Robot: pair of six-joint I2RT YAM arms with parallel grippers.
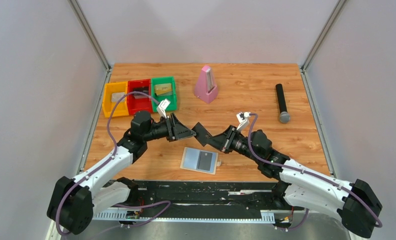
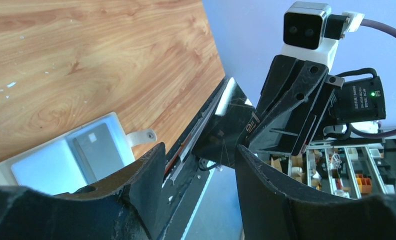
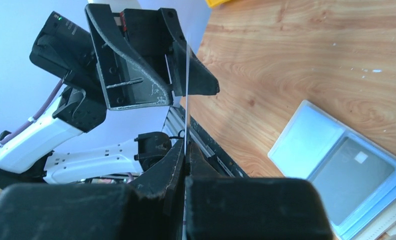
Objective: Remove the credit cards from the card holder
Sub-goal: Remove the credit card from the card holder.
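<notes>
While a dark card (image 1: 202,132) hangs in the air just past the holder's (image 1: 190,159) far edge, a second, grey card (image 1: 205,161) lies flat in the holder's right panel. The holder lies open on the table, near the arm bases.

The raised card runs left to right above the holder's far edge, one end toward each arm. The right gripper (image 1: 213,140), beyond the holder and to its right, is pressed together on the card's right end. The right wrist view shows the card as a thin line clamped between its pads.

The left gripper (image 1: 190,132), beyond the holder and to its left, has its fingers spread. The card's left end lies between them and, as far as can be told, touches neither. So the right arm alone seems to carry this card.

For the grey card, the right arm looks the likelier choice. Its jaws should be free once the left gripper takes over the raised card, and the holder lies just below them, toward the bases and slightly left.
</notes>
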